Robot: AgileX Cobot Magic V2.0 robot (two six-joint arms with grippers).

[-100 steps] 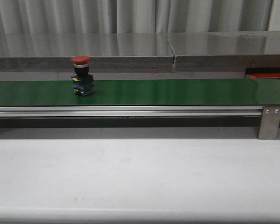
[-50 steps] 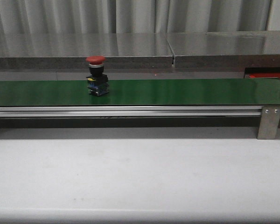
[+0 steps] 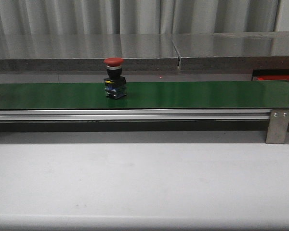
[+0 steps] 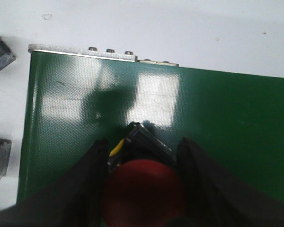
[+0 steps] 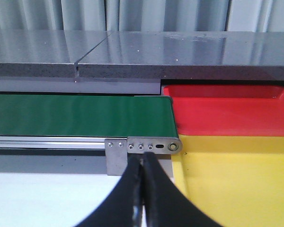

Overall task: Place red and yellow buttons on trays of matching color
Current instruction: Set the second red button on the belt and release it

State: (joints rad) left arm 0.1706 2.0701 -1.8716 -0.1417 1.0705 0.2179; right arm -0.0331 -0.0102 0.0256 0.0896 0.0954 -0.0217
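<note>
A red button [image 3: 114,79] with a domed red cap and a black and blue body stands upright on the green belt [image 3: 192,94], left of the middle; no gripper shows in the front view. In the left wrist view my left gripper [image 4: 143,142] hangs over the belt's end, its fingers [image 4: 92,170] pressed against both sides of a red button [image 4: 144,189]. My right gripper [image 5: 143,158] is shut and empty in front of the belt's other end. Just beyond that end lie the red tray [image 5: 227,111] and the yellow tray [image 5: 236,179].
A grey stone ledge [image 3: 135,53] runs behind the belt, with a tiny red light dot [image 3: 160,76] under it. A metal bracket [image 3: 278,126] carries the belt's right end. White table surface [image 3: 144,178] lies in front of the belt.
The red button on the belt has travelled steadily to the right, staying upright. Nothing else in the front view has moved.
</note>
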